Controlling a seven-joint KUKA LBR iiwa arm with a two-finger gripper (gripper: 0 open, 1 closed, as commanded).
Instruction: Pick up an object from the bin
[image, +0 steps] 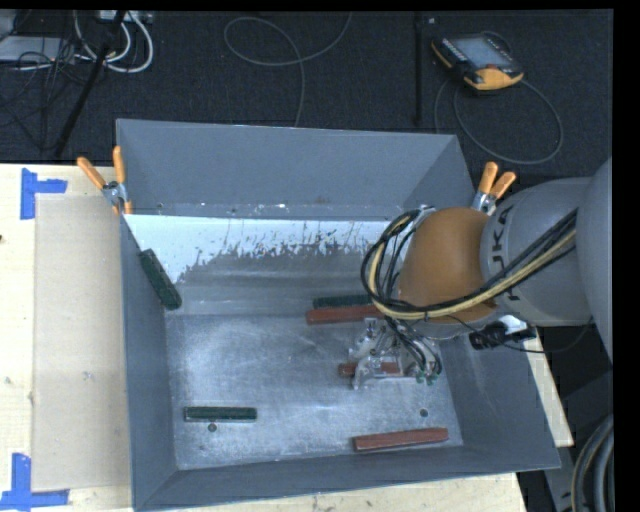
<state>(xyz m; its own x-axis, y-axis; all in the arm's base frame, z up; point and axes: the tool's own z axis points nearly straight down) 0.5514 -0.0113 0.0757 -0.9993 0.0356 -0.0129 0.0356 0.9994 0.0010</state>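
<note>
Camera view: end effector (378, 366) sits low over the scuffed grey metal bin (250, 350), right of centre, at a flat red-brown bar (347, 371); width of opening cannot be told.

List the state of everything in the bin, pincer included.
pincer: low in the bin, right of centre, over a small brown piece
left green bar: tilted against the left wall
front green bar: flat on the floor, alone
front brown bar: flat on the floor
back brown bar: flat, beside the back green bar
</note>
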